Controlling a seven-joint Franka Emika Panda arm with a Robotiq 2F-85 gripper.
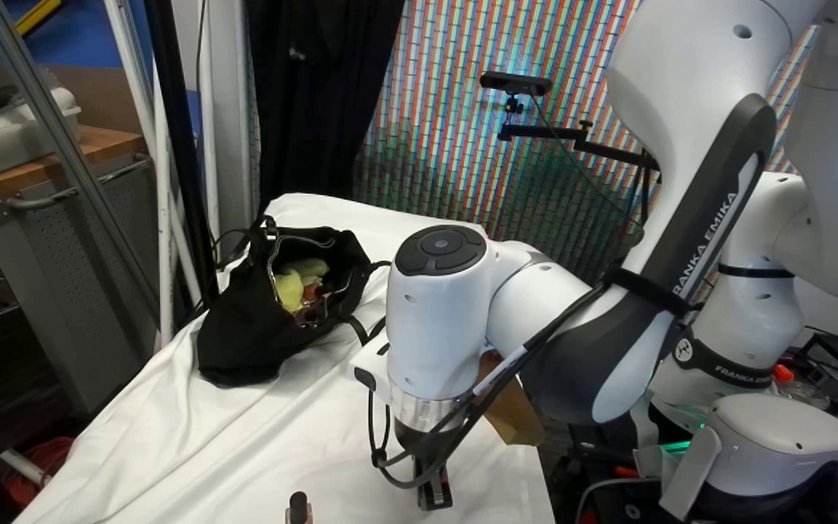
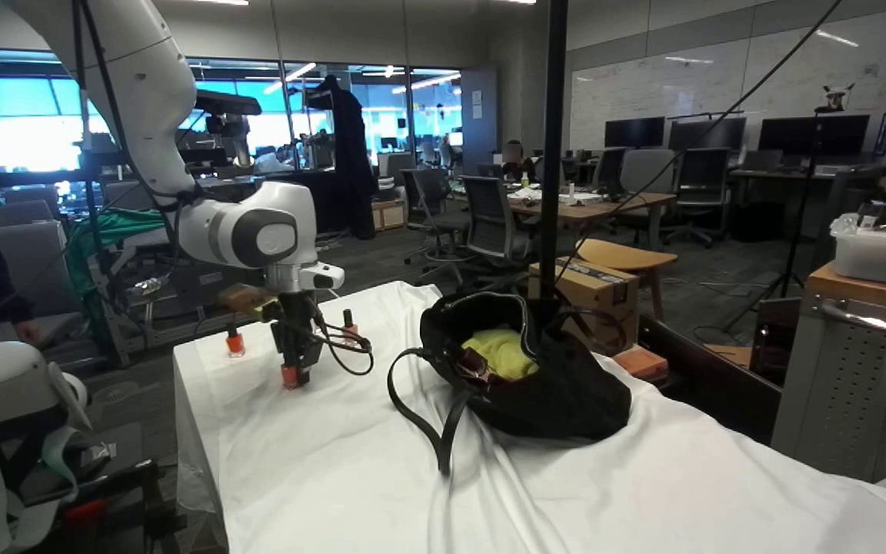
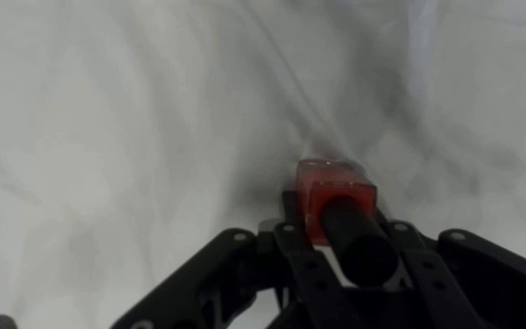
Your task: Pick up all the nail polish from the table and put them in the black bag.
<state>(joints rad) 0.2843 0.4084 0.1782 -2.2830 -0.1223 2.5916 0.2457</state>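
Gripping a red nail polish bottle [image 3: 334, 189], jaws closed snug on both sides of its body, low at white-draped counter [image 2: 320, 469], contact with it unclear. Orange bottle [image 2: 236, 343] and pinkish bottle [image 2: 351, 332] stand upright nearby; black bag [image 2: 566, 400] slouches apart from all three.

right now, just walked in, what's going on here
The robot's gripper is shut on a red nail polish bottle, at or just above the cloth-draped table. An orange bottle and a pinkish bottle stand upright nearby, not yet packed. The black bag sits open on the same table, yellow-green contents showing.
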